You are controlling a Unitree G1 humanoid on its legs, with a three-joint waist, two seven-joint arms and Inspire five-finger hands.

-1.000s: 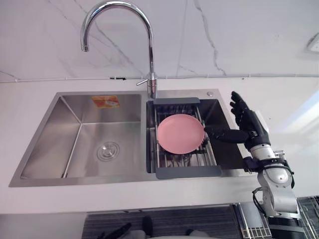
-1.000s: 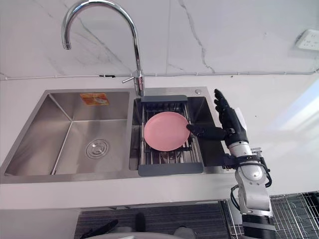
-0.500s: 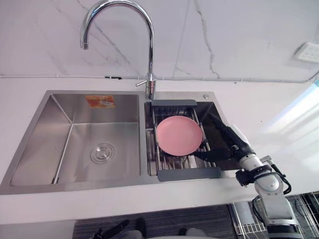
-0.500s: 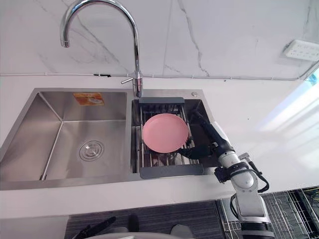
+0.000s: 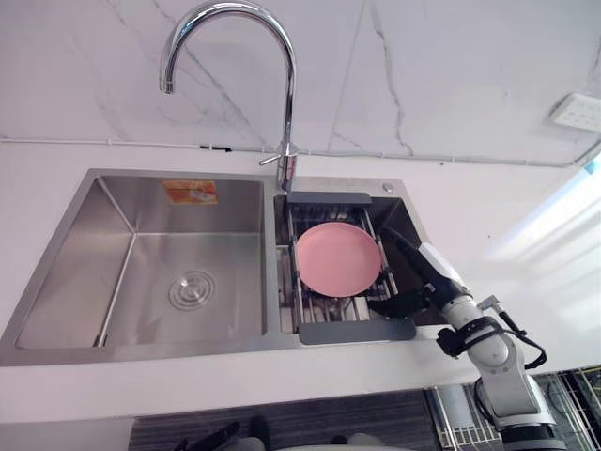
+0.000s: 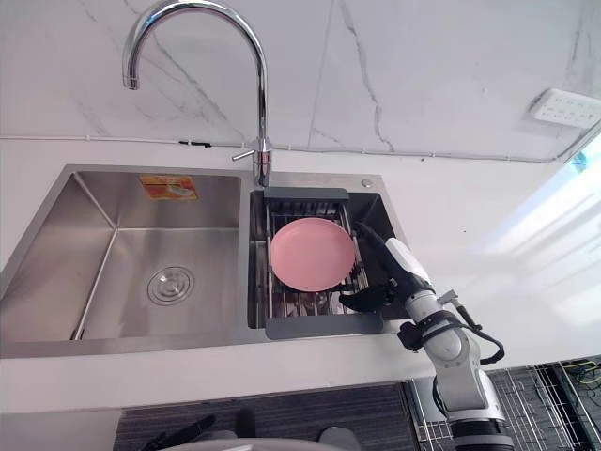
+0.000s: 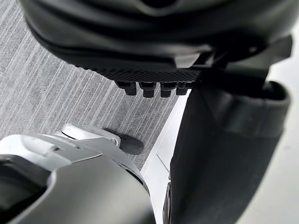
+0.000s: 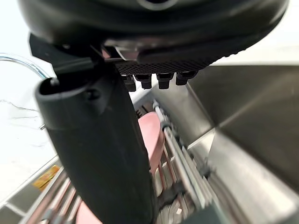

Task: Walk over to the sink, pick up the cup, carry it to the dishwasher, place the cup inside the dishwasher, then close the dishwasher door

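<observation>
No cup shows; a round pink dish [image 5: 338,257] lies on a grey-framed wire rack [image 5: 357,331] across the sink's right basin. My right hand [image 5: 429,271] reaches down into that basin just right of the rack, open, fingers straight along the basin wall. Its thumb [image 5: 402,304] points at the rack's front corner, below the dish's edge and apart from it. In the right wrist view the thumb [image 8: 103,149] stands before the pink dish [image 8: 153,133] and the rack's bars [image 8: 187,163]. My left hand [image 7: 154,28] hangs open over grey carpet, holding nothing.
A tall chrome faucet [image 5: 286,141] arches over the divider between the basins. The left basin [image 5: 178,272] has a drain and an orange label on its back wall. White counter [image 5: 488,207] surrounds the sink, marble wall behind with a socket [image 5: 573,111]. A wire basket [image 6: 554,404] shows below the counter at the right.
My right hand dropped from above the counter rim into the right basin, fingers turning from upright to lying along the rack; the thumb sank below the dish. The camera shifted slightly.
</observation>
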